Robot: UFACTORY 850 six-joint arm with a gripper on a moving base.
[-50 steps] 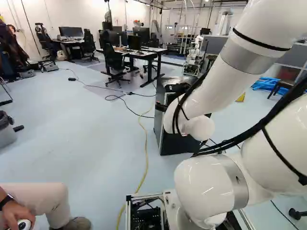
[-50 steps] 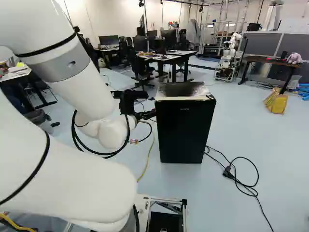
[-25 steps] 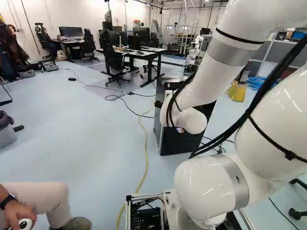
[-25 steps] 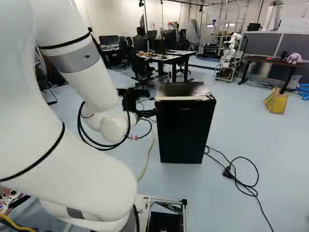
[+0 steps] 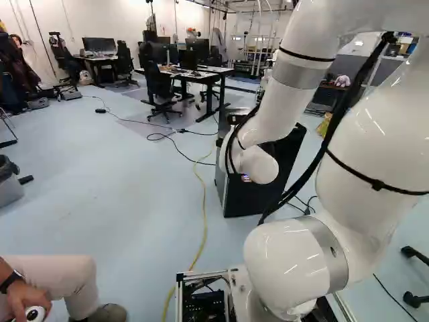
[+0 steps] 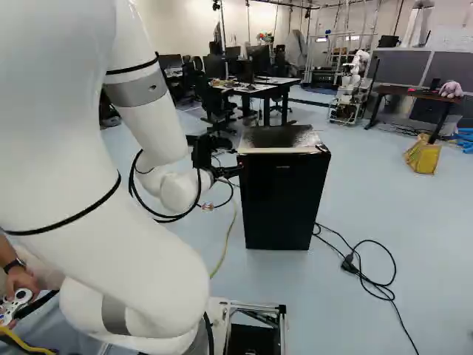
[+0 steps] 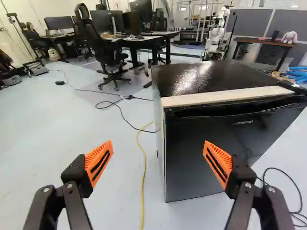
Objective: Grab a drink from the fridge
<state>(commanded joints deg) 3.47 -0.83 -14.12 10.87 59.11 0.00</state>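
You're holding tool (image 6: 236,160) wide open; black fridge (image 6: 284,200) is standing ahead, near corner showing within tool's spread.

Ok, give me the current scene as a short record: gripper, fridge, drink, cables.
gripper: gripper, open, holding nothing
fridge: black fridge ahead, standing on the floor, door looks shut
drink: none in view
cables: yellow cable on the floor to one side of the fridge, black cable with plug on the other
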